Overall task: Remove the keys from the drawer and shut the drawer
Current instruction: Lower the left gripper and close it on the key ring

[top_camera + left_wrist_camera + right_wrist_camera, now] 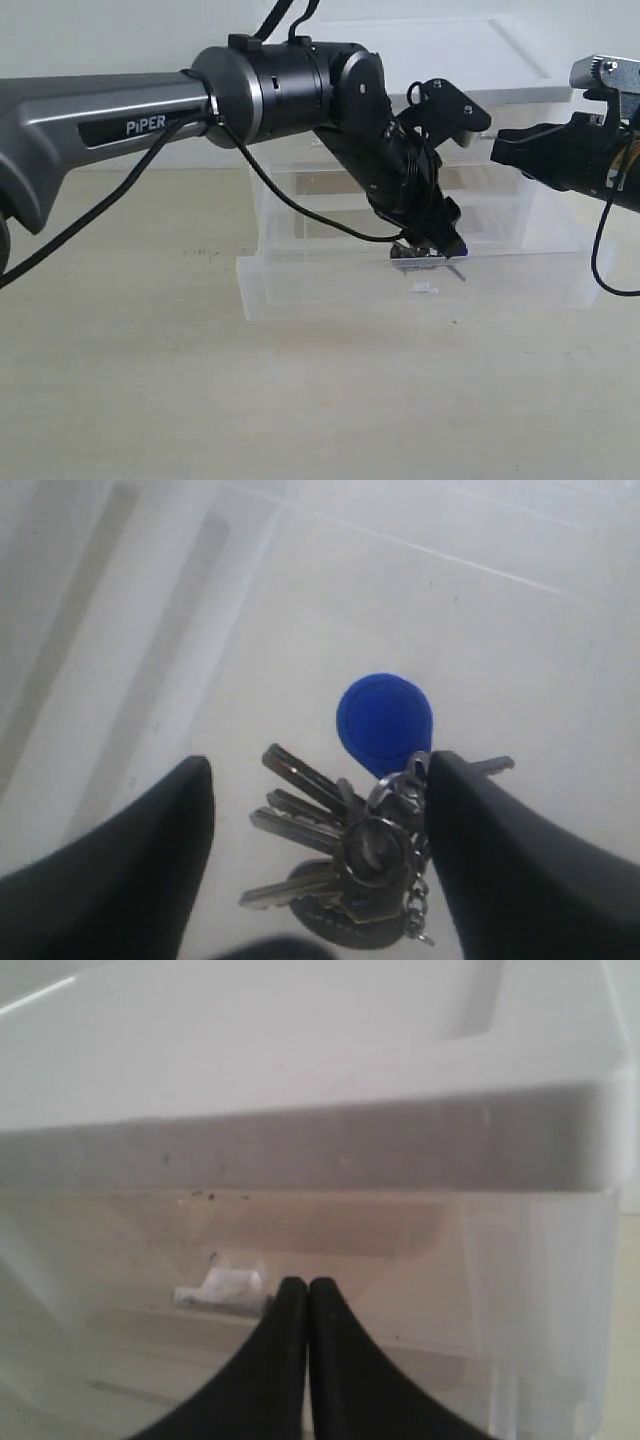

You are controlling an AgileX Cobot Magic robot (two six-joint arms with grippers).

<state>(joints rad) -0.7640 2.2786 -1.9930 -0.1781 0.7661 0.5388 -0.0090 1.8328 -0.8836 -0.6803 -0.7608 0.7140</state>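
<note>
The wide translucent drawer (330, 290) stands pulled out from the foot of the white unit (470, 55), its small white tab handle (424, 288) at the front centre. The keys (360, 855) lie on the drawer floor (300, 610), a grey bunch on a ring with a bright blue tag (385, 725). My left gripper (320, 765) is over the drawer, open, its fingers on either side of the bunch; they are still above the keys. In the exterior view the keys (420, 262) show just under my left gripper (432, 245). My right gripper (500, 150) is shut and empty.
My right gripper (307, 1285) hovers close in front of the unit's upper right drawer (400, 1260), near its small white handle (222, 1285). The unit's white top (300, 1060) runs above it. The unit sits on a beige tabletop (300, 400).
</note>
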